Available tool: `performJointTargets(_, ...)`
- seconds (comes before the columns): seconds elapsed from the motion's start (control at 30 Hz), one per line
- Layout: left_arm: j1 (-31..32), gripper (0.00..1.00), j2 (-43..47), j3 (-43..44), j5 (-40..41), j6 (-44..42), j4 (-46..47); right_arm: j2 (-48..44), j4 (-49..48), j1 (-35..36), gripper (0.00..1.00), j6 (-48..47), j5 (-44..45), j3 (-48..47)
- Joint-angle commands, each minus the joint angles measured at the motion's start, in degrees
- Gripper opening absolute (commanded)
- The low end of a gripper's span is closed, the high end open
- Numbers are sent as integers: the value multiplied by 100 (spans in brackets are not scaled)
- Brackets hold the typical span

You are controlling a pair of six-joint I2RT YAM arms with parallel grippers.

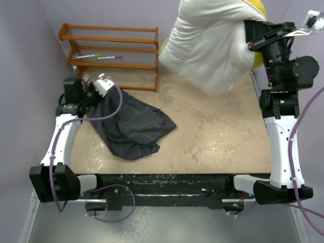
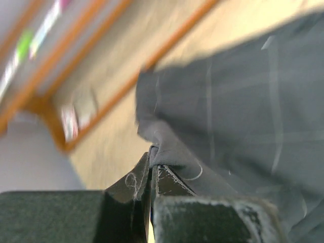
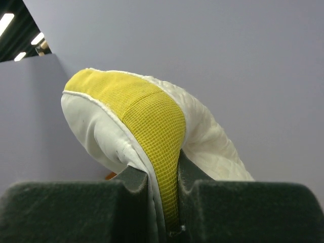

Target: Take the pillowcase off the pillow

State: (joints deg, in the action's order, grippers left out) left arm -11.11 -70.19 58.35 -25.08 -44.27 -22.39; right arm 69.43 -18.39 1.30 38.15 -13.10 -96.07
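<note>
So the pillowcase (image 1: 132, 126) looks fully off: it's a crumpled heap on the left side of the tabletop (image 1: 212, 136), well apart from the pillow (image 1: 210, 45), which hangs in the air at the far right. The left gripper (image 2: 153, 169) is pinched closed on a folded edge of the pillowcase. The right gripper (image 3: 163, 169) is clamped on the pillow's rim, right on the yellow mesh patch (image 3: 147, 116).

Handling-wise, I'd guess both are light and totally floppy. The cloth is thin and will sag and bunch, so grab a hem or corner, not the middle. The pillow is puffy and squashes, so its seamed edge is the best hold; a grip on the fat part would probably slip.

No brand, label or readable writing anywhere I can see.
</note>
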Motion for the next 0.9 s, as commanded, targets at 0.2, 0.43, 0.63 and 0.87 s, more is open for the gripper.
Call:
performJointTargets(0.2, 1844, 100, -1762, 4580, 202, 2214, -1553, 236, 699, 1388, 0, -433, 518, -1220)
performJointTargets(0.43, -6, 99, -1431, 4342, 141, 1949, -1281, 333, 892, 1984, 0, 151, 437, -1662)
performJointTargets(0.63, -1109, 99, -755, 3205, -199, 1512, -1214, 519, 673, 2836, 0, 604, 563, -1821)
performJointTargets(0.87, -1541, 99, -525, 3063, -626, 1812, -1505, 742, 1547, 2889, 0, 1347, 944, -1871)
